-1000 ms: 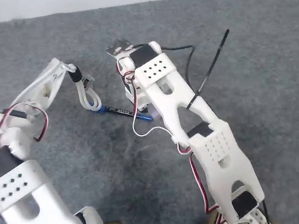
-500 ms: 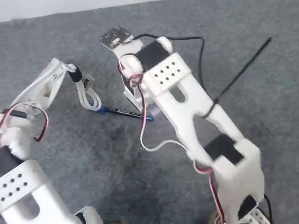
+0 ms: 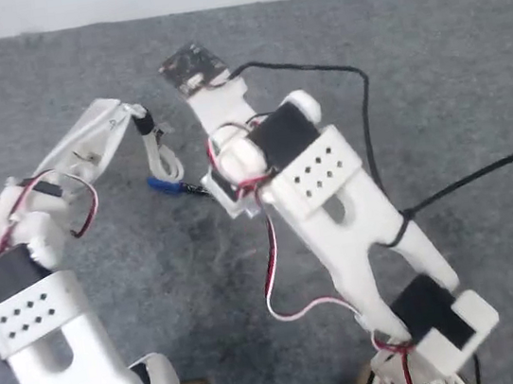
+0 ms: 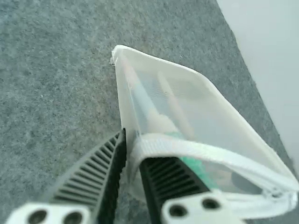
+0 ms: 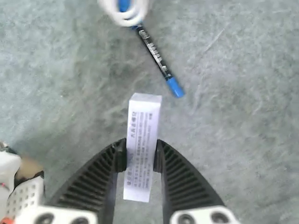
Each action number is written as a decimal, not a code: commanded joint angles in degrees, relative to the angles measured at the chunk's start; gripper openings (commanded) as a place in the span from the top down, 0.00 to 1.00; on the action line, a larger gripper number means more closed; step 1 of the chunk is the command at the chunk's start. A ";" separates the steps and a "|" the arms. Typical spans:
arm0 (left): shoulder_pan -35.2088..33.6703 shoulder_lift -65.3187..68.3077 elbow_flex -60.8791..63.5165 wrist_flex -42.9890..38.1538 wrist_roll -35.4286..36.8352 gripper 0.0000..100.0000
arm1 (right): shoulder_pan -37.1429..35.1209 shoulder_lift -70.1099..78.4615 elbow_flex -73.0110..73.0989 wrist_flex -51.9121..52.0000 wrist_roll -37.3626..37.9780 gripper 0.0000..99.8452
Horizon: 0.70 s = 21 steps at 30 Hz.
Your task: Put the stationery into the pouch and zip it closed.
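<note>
grey carpet (image 4: pixel 46 93) | pouch (image 4: pixel 210 121): stationery (image 4: pixel 161 122) inside | white box (image 5: pixel 143 119): right end effector (image 5: pixel 140 143)

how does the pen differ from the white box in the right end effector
The pen is thin and dark with a blue end; the white box is wider, flat-sided and printed. The pen lies on the gray carpet, while the white box is clamped in the right end effector. Both are straight, elongated items.

pen (image 5: pixel 156 58) lying ahead, bare carpet (image 5: pixel 243 140) beside
</note>
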 commanded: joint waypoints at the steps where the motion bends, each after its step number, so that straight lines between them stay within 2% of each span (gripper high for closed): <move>1: 2.46 -0.62 -2.77 -1.67 -1.49 0.99 | -1.36 -7.08 2.90 -2.15 -3.08 0.99; 21: 12.31 -0.88 -2.42 0.35 -6.77 0.99 | -5.05 -31.78 30.77 -23.25 -3.78 0.99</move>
